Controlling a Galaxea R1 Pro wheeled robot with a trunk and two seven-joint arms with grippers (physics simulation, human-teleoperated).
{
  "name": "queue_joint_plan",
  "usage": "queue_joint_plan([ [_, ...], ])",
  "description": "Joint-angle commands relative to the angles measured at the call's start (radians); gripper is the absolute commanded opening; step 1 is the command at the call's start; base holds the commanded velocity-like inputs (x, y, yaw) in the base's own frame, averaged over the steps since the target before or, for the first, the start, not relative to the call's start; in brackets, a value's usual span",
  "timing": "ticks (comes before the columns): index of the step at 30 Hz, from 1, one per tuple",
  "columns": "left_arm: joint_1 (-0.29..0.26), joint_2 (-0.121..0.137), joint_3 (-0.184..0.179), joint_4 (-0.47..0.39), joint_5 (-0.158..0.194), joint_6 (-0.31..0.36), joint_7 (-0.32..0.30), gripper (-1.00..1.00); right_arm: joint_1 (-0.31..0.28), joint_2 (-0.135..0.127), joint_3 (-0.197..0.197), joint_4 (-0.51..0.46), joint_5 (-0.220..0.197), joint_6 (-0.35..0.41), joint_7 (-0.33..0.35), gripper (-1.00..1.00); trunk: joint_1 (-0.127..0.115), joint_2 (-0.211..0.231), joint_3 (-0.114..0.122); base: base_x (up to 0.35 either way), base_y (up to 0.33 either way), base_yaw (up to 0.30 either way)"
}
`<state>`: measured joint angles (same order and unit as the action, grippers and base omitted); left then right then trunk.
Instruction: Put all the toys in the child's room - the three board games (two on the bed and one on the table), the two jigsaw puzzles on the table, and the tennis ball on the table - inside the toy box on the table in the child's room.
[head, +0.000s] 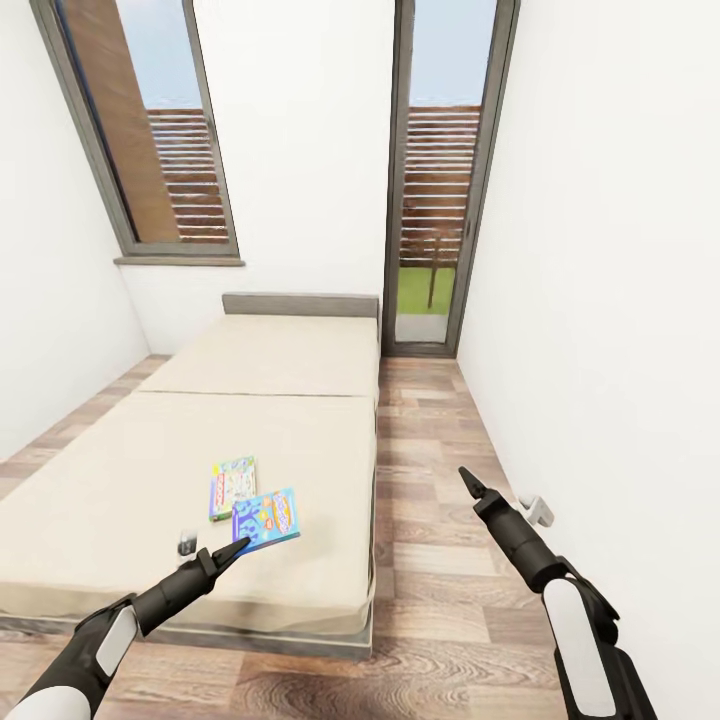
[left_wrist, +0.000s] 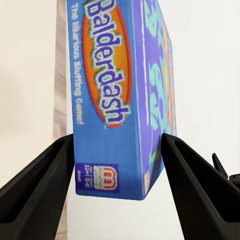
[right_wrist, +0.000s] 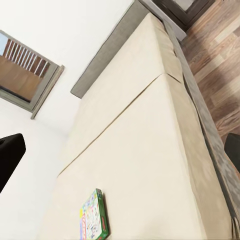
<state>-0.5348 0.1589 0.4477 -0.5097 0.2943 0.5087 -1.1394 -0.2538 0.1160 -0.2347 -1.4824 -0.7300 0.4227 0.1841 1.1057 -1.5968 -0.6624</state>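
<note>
Nearest the robot in the head view, the black two-fingered left tool (head: 232, 553) reaches over the front part of the low wide bed with its cream-beige mattress and dark grey frame (head: 150, 480). Its tip meets the near corner of the thin flat blue board game box with cartoon art (head: 267, 517). The left wrist view shows that box (left_wrist: 120, 95), lettered "Balderdash", standing between the two dark fingers (left_wrist: 37, 187); the left finger touches its edge and the right one sits against or just beside the other side, so the left tool appears clamped on the blue box, holding it by its short end.

Just beyond the blue box, and nearly touching its far corner, a second thin flat box with a green border and pale busy artwork (head: 232, 486) lies flat on the mattress. The right wrist view shows this green-edged box (right_wrist: 93, 216) resting on the cream surface, well apart from the right tool's fingers.

The black right tool (head: 468, 482) hangs over the brown wood-plank floor (head: 440, 560) to the right of the bed, away from both boxes; in the right wrist view its dark fingertips (right_wrist: 10, 155) sit wide apart at the picture's edges with nothing between them.

Farther back stand the grey headboard (head: 300, 304), the white wall, a tall window (head: 150, 130) and a glass door (head: 440, 180).
</note>
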Motion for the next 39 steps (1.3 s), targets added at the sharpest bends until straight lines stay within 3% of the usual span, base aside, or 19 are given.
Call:
queue_joint_plan([
  [1,-0.001,0.000,0.001,0.000,0.002,0.008,-0.002,-1.00,-0.001,0.002,-0.003,0.000,-0.005,0.007,0.003,1.00,-0.004,0.007,0.002,0.000,0.000,0.000],
  [39,-0.001,-0.001,0.001,0.000,0.002,0.008,0.000,-1.00,-0.001,0.001,-0.003,0.002,-0.005,0.007,0.003,1.00,-0.150,0.273,0.121,0.000,0.000,0.000],
])
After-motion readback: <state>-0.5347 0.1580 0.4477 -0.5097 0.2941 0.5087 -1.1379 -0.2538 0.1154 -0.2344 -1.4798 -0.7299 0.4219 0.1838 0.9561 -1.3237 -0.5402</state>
